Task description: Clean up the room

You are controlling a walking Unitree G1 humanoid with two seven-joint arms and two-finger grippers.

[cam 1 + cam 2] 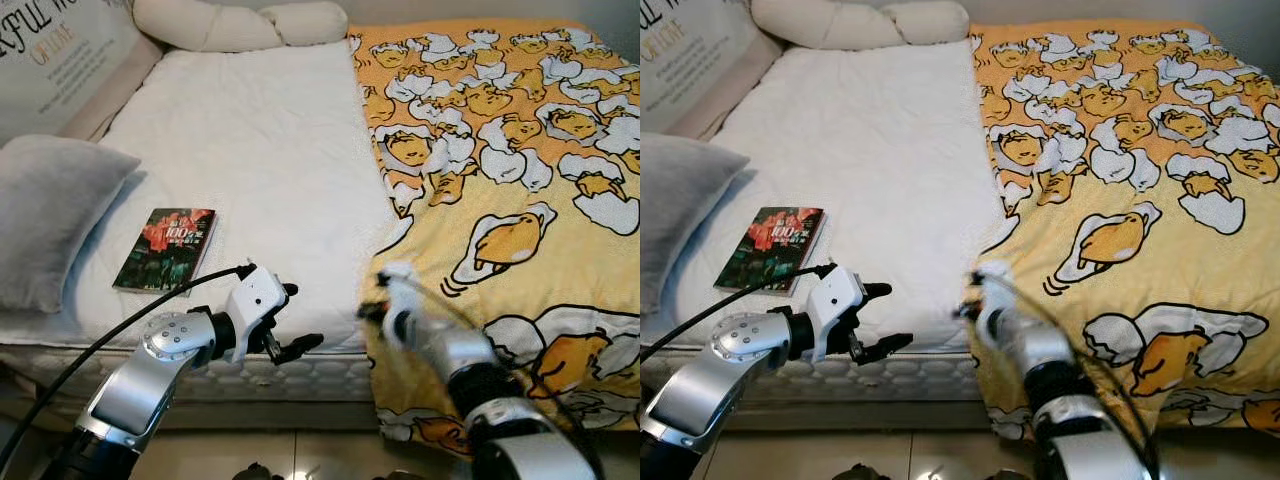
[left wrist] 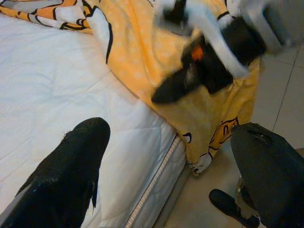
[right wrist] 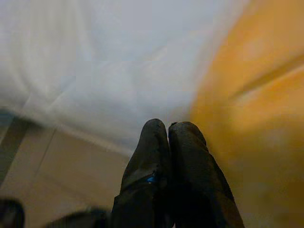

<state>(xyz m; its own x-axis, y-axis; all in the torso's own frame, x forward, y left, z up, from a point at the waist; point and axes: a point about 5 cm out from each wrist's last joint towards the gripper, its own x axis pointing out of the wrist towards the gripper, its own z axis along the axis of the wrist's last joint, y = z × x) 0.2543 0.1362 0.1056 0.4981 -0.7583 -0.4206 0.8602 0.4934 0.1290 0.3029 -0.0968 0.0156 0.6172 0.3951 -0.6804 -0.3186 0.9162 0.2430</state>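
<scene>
1. One yellow cartoon-print blanket (image 1: 500, 200) lies spread out mostly flat on the bed (image 1: 250, 170), touching the right end effector (image 1: 385, 290).
2. Right end effector fingers pressed together, empty.
3. Left end effector (image 1: 290, 320) spread wide, empty, near a book (image 1: 167, 248).

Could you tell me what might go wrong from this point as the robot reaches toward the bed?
1. The right gripper is shut with nothing between its fingers at the edge of the yellow cartoon blanket; unless it opens first, it may only push the fabric.
2. The blanket already hangs over the mattress side toward the floor, so a tug could drag more off.
3. The open left gripper is close to the right arm; they could collide.
</scene>
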